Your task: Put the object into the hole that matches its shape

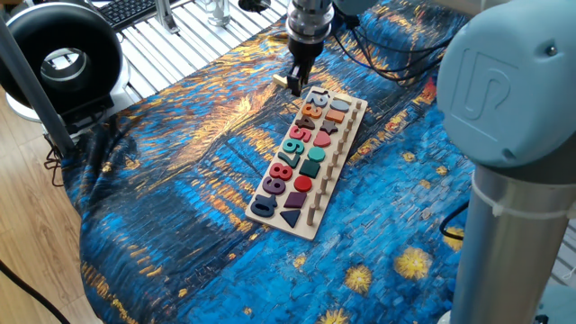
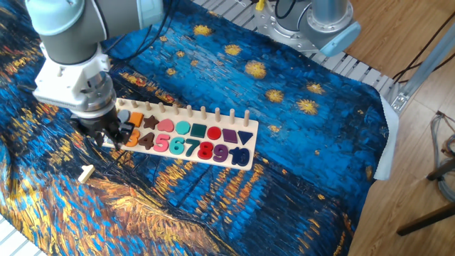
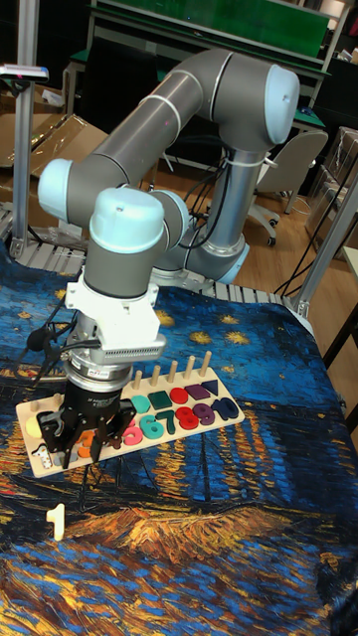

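- My gripper point(image 2: 106, 135) hangs over the board's point(image 2: 234, 165) low-number end, but the hole there shows in the tall view.
- Its fingers stand slightly apart and hold nothing.
- The object point(image 3: 57, 521), a cream "1", lies on the starry blue cloth point(image 2: 284, 199), near the board but apart from it.
- Behind: slatted tabletop, wood floor.

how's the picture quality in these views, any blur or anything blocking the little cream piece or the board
One fixed view: the arm's blurred grey bulk fills the right side, and the cream piece is tiny beside the gripper. The other fixed view: sharp, piece plain on the cloth, gripper covers the board's end. Tall fixed view: dim background, piece clear.
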Tool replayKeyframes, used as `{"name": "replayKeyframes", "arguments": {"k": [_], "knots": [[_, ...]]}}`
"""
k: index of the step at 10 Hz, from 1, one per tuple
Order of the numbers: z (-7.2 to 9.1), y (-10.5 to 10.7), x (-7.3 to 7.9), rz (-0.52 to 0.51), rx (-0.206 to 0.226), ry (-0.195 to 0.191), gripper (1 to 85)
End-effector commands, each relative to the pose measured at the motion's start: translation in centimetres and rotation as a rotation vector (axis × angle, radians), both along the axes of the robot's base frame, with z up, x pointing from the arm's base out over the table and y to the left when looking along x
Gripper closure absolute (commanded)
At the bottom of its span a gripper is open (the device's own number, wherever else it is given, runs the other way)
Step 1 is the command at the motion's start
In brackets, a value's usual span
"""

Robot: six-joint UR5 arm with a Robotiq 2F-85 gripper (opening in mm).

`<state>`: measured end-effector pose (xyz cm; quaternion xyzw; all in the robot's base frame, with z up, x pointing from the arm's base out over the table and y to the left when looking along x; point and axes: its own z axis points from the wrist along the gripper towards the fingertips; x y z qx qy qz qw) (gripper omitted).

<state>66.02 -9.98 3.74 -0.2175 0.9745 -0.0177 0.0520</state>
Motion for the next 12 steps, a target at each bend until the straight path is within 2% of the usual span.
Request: {"name": "replayKeyframes", "arguments": {"k": [1,3,7,10,11,12], "knots": [[-0.2,-0.3,1.9,-0.016,-0.025,-0.002,41.3],[-0.8,1.3,4.9,-0.021,-0.010,0.002,43.0],[-1.4,1.8,8.2,-0.036,-0.044,-0.011,48.0],[-1.3,2.1,7.8,-0.054,-0.028,-0.005,48.3],[-1.3,2.6,7.3,-0.092,-0.003,0.013,47.0],[-1.3,2.2,7.5,-0.111,-0.016,0.004,45.3]]}}
